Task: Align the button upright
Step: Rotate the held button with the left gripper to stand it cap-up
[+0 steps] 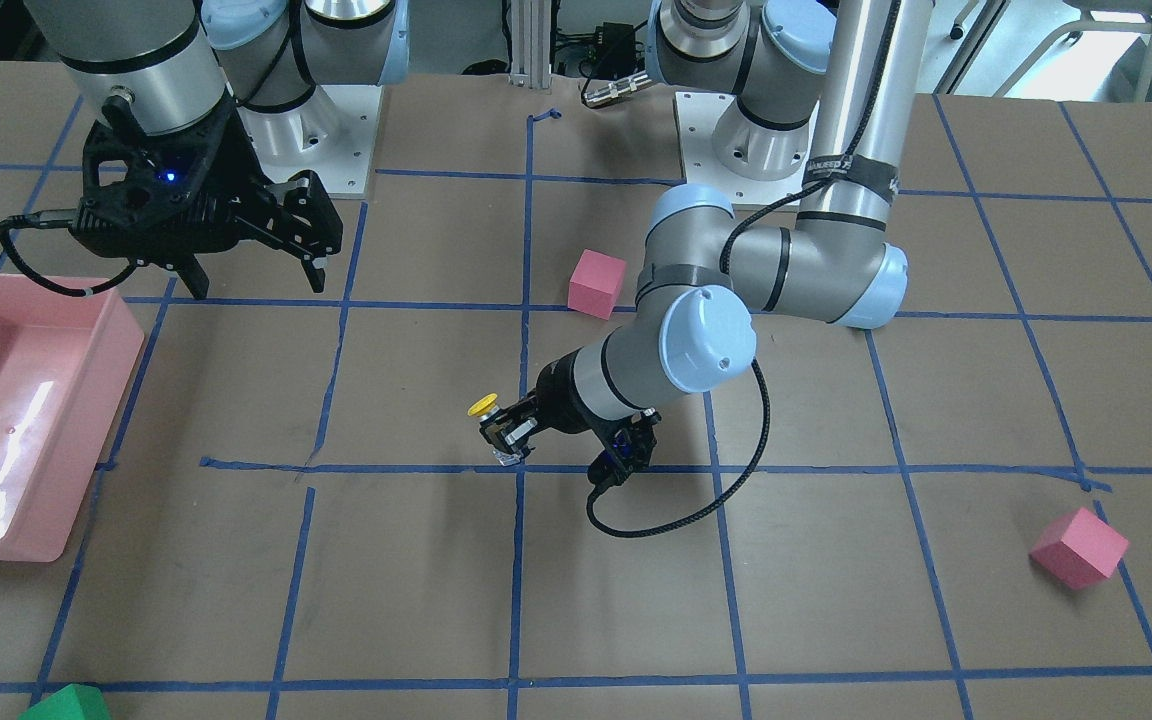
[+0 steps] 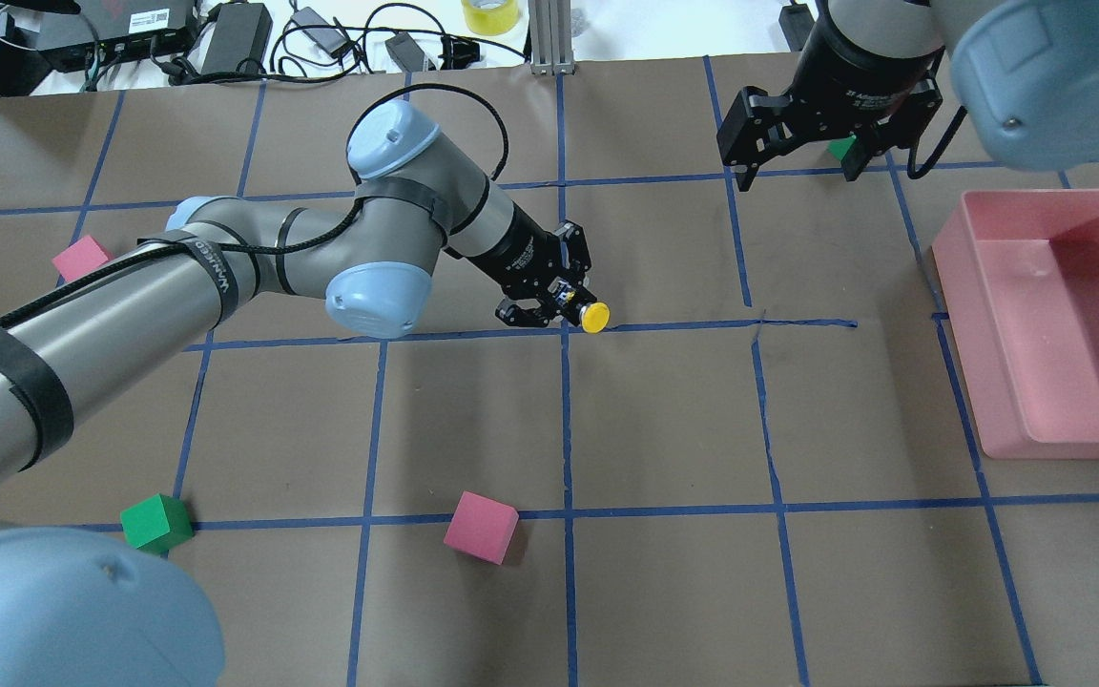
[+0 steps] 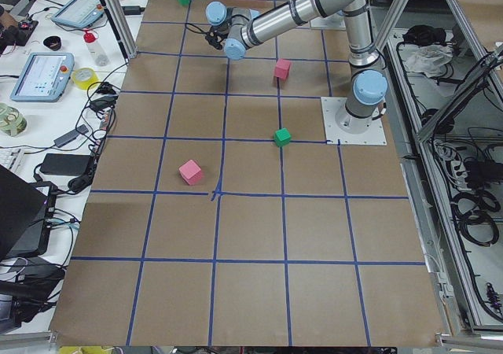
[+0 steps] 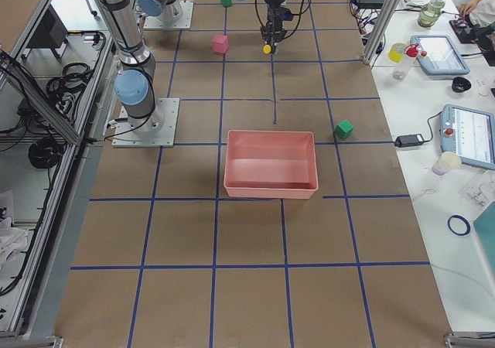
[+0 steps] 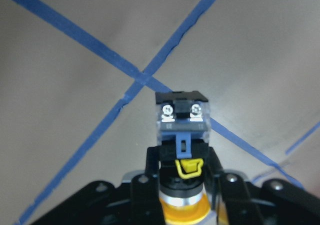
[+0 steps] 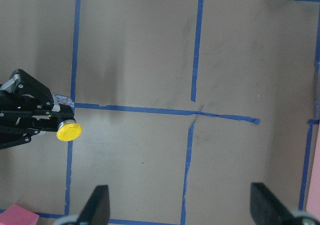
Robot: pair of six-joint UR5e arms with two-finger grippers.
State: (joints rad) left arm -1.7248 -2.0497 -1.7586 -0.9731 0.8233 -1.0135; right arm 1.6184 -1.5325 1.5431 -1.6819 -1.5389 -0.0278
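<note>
The button (image 1: pixel 493 424) has a round yellow cap (image 2: pixel 594 317) and a black body with silvery screws (image 5: pixel 181 119). My left gripper (image 1: pixel 508 437) is shut on it near the table's middle, by a blue tape crossing. The cap points up and leans a little; the body's end is clear of the table. The left gripper also shows in the overhead view (image 2: pixel 549 298). My right gripper (image 1: pixel 248 272) is open and empty, high above the table, far from the button. Its fingers (image 6: pixel 98 205) frame the right wrist view, which shows the cap (image 6: pixel 68 131) at the left.
A pink tray (image 2: pixel 952 286) stands on my right side. Pink cubes (image 2: pixel 480 527) (image 2: pixel 80 258) and a green cube (image 2: pixel 157 521) lie on my left side. Another green cube (image 2: pixel 839 148) lies off to one side of the right gripper.
</note>
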